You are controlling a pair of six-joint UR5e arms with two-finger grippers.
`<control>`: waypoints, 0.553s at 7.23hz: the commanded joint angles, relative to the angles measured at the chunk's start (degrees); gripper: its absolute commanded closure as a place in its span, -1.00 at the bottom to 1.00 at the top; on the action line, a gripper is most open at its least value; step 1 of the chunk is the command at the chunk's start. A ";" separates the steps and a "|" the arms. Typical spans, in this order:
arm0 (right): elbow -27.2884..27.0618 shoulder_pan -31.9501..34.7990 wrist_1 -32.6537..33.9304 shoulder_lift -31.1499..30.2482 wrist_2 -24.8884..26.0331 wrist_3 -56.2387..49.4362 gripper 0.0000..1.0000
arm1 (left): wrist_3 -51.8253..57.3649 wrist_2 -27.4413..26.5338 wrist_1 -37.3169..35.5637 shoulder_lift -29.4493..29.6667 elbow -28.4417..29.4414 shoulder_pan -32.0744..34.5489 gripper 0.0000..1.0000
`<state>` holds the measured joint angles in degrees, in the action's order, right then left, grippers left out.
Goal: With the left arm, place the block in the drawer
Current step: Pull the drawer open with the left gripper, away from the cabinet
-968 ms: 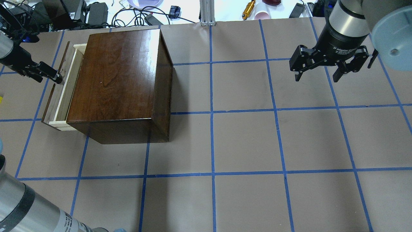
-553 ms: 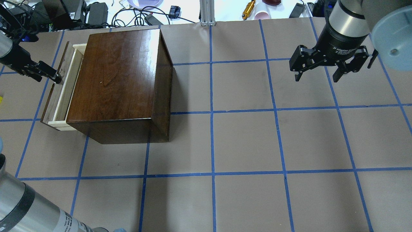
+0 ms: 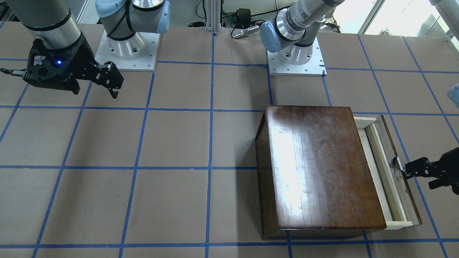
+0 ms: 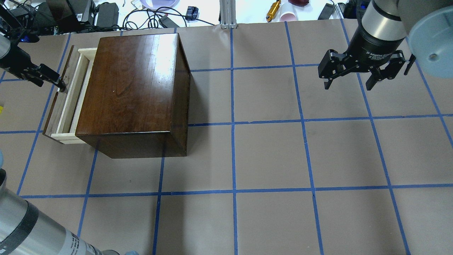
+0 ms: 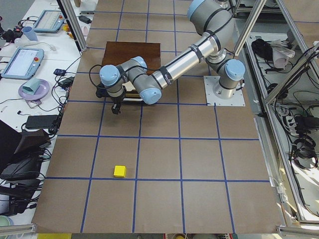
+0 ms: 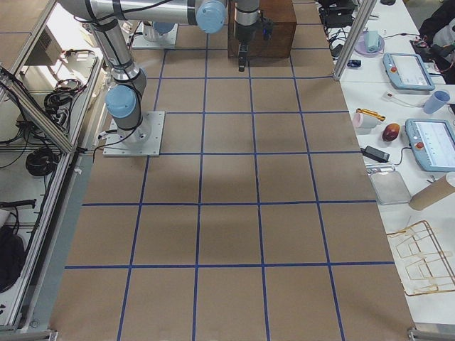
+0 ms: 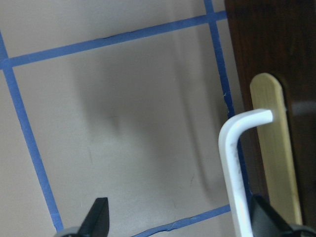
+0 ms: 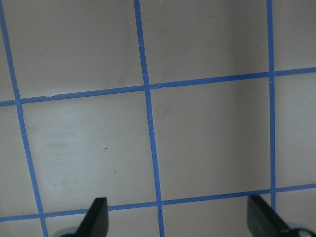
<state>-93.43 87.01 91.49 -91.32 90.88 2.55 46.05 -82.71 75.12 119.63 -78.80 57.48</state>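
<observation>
Block (image 5: 119, 171) mostly outside overhead view

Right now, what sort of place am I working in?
Most likely a robotics lab workcell, not a home. The table is gridded with blue tape, both arms are bolted to metal base plates, and teach pendants lie on a side bench.

Small yellow block (image 5: 119, 171) sits flat, well apart from drawer (image 4: 72, 102); drawer partly open, pale tray exposed.
</observation>
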 commanded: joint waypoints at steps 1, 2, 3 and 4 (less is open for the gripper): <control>-0.09 0.00 0.00 0.00 0.00 0.00 -1.00 | 0.87 -0.95 -0.15 0.16 0.13 0.00 -1.00; 0.00 0.00 0.00 0.00 0.00 0.00 -1.00 | 0.97 -0.96 -0.24 0.34 0.22 0.00 -1.00; 0.00 0.00 0.00 0.00 0.00 0.00 -1.00 | 1.23 -1.04 -0.07 0.69 1.44 0.00 -1.00; 0.00 0.00 0.00 0.00 0.00 0.00 -1.00 | 1.84 -1.05 0.02 1.12 2.24 0.00 -1.00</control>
<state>-93.44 87.01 91.49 -91.32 90.88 2.55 47.30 -83.71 75.02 120.29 -77.59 57.48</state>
